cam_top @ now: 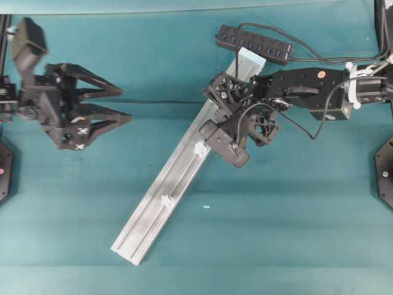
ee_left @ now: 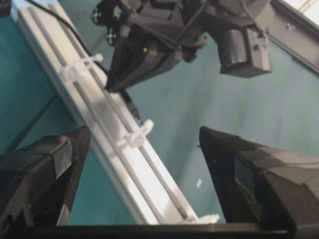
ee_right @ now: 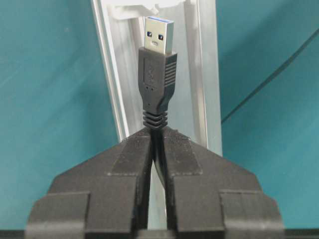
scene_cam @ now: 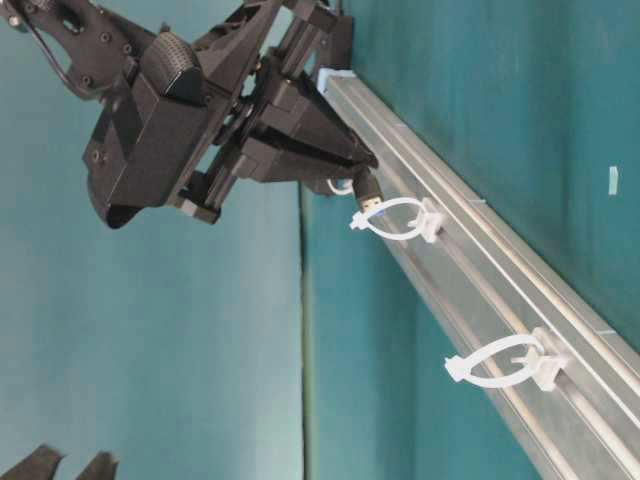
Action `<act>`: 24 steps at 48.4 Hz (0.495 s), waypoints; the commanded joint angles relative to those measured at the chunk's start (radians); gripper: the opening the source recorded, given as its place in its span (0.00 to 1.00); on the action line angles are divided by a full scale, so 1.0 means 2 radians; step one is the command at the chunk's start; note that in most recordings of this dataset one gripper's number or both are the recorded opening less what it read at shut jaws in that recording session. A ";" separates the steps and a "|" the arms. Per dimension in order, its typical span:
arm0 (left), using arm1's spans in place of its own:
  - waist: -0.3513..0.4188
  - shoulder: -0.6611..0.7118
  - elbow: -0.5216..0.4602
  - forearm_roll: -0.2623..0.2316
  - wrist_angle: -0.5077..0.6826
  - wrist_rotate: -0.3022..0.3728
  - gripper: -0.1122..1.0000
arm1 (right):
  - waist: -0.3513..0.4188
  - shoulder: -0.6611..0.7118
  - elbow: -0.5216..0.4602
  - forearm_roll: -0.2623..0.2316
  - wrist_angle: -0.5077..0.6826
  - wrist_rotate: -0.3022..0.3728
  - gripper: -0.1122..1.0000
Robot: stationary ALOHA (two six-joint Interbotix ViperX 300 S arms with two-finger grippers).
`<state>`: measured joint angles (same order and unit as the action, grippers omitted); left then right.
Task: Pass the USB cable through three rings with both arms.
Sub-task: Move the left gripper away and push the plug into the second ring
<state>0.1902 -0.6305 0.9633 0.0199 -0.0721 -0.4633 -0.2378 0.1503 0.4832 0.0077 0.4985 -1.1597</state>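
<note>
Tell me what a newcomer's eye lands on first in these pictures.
First, the right gripper, jaws shut on the USB cable just behind its plug, metal tip aimed along the silver rail at a white ring. The rail lies slanted across the teal table, with a second ring further along it. At the left edge of the overhead view, the left gripper hangs open and empty.

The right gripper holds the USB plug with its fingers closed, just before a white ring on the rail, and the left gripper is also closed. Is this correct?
Not fully. The left gripper is open, its fingers spread and empty, as the overhead view shows. The rest holds: the right gripper is closed on the USB plug, just before a white ring on the rail.
</note>
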 commanded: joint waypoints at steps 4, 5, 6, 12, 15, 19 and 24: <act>-0.001 -0.042 -0.003 0.002 0.004 0.001 0.95 | 0.008 0.008 -0.005 0.001 -0.002 -0.002 0.16; -0.001 -0.043 -0.002 0.002 0.005 0.001 0.95 | 0.008 0.008 -0.005 0.001 -0.002 -0.002 0.16; -0.001 -0.044 -0.002 0.002 0.005 0.001 0.95 | 0.008 0.010 -0.005 0.001 -0.002 -0.002 0.16; -0.001 -0.044 -0.002 0.002 0.008 0.001 0.95 | 0.012 0.015 -0.005 0.001 -0.002 -0.002 0.16; -0.001 -0.044 -0.002 0.002 0.009 0.001 0.95 | 0.015 0.017 -0.005 0.001 -0.004 -0.002 0.16; -0.001 -0.044 -0.002 0.002 0.008 0.001 0.95 | 0.015 0.017 -0.007 0.003 -0.010 -0.001 0.16; -0.001 -0.044 -0.002 0.002 0.009 0.001 0.95 | 0.016 0.018 -0.009 0.004 -0.013 -0.001 0.16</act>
<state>0.1902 -0.7010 0.9710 0.0199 -0.0506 -0.4633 -0.2148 0.1795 0.4725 0.0123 0.4801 -1.1597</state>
